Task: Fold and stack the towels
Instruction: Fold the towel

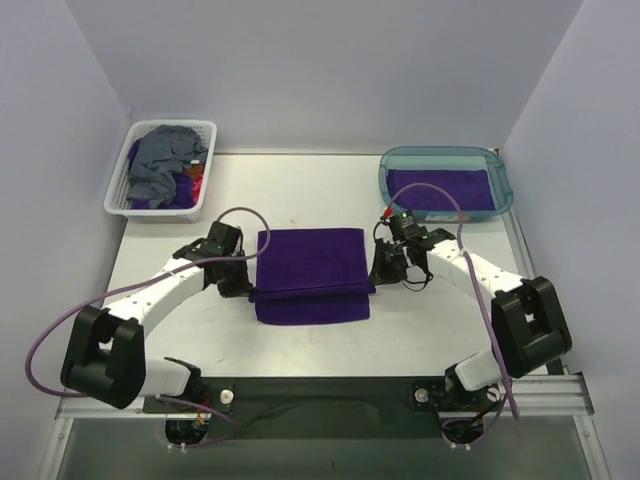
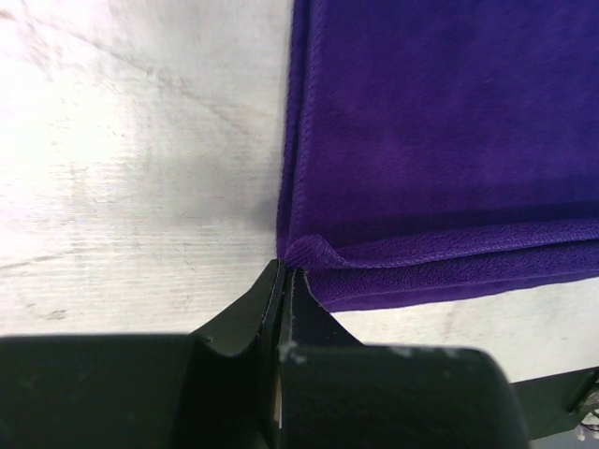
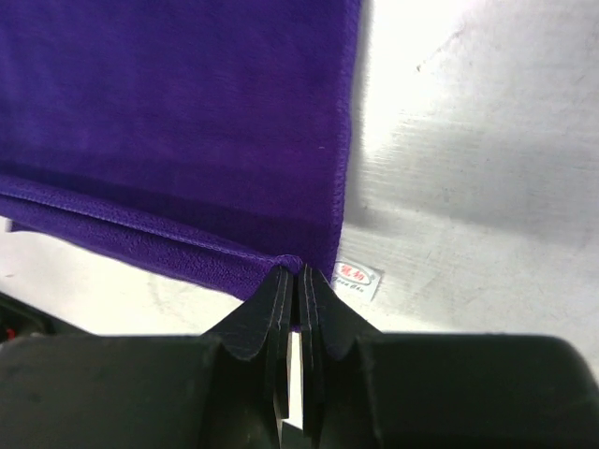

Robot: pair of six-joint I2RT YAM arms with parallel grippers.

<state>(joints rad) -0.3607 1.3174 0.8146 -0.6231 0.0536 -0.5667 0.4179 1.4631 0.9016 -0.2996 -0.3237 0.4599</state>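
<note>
A purple towel [image 1: 311, 270] lies flat, folded over itself.

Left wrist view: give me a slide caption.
Left end effector pinches the folded purple towel at its corner on the white table.

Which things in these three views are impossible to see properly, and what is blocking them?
Top view: the grey towel covers the basket, so towels beneath cannot be counted.
Top view: the tub shows only its folded towel from above; layers are hidden.
Right wrist view: print on the white label is too small.
Wrist views: frame edges cut off the purple towel.
</note>
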